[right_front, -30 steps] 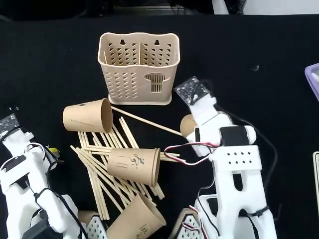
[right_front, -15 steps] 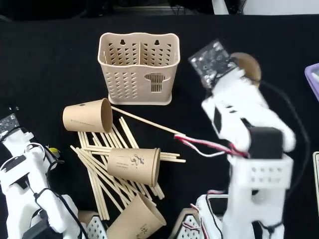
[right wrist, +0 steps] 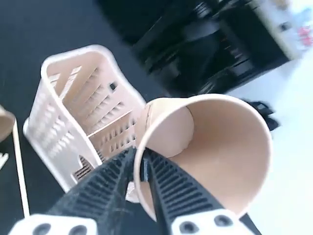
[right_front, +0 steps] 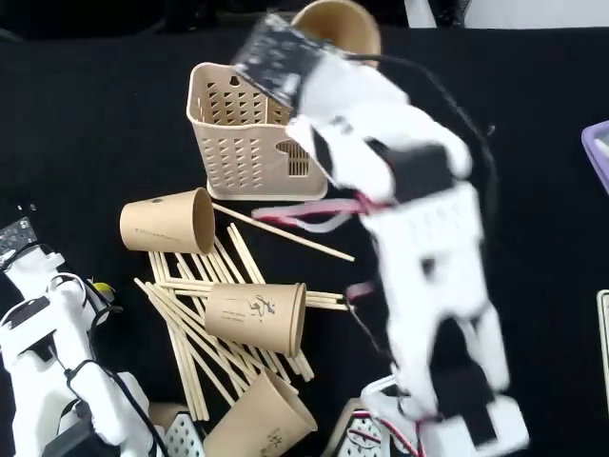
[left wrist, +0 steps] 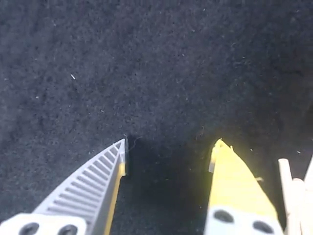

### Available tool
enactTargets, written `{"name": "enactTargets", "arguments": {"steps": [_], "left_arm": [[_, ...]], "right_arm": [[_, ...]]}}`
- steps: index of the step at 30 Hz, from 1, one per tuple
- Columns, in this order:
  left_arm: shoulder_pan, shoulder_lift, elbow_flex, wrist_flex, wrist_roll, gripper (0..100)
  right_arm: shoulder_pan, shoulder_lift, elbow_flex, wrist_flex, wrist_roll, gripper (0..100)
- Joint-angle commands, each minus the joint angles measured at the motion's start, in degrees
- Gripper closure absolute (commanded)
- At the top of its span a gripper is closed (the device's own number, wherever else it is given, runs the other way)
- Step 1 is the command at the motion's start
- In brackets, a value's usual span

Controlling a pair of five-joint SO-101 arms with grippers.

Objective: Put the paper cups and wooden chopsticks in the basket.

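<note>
The right end effector [right wrist: 140, 164] clamps the rim of a paper cup [right_front: 335, 24], tilted mouth-up by the far right corner of the basket [right_front: 249, 143], whose right side the arm hides. Other cups [right_front: 255, 318] lie on their sides among scattered chopsticks [right_front: 195, 328] on the bench [right_front: 95, 114]. The left end effector [left wrist: 168, 144] has its fingers apart over bare bench.

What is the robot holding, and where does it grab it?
The right claw pinches a paper cup by its rim. The left claw holds nothing.
</note>
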Motion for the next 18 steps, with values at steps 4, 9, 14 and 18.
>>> {"name": "enactTargets", "arguments": {"steps": [4, 9, 14, 18], "left_arm": [[1.3, -0.5, 0.1, -1.0, 0.3, 72], [1.3, -0.5, 0.1, -1.1, 0.3, 72], [1.3, -0.5, 0.1, -1.0, 0.3, 72], [1.3, -0.5, 0.1, -1.0, 0.3, 72]], "right_arm": [[-1.3, 5.2, -7.7, 6.0, 7.3, 98.8], [-2.3, 5.8, -10.2, 11.8, 10.7, 98.8], [-2.0, 8.7, -10.5, 12.0, 10.8, 98.8], [-2.0, 10.6, -11.8, 11.2, 6.2, 96.4]]}}
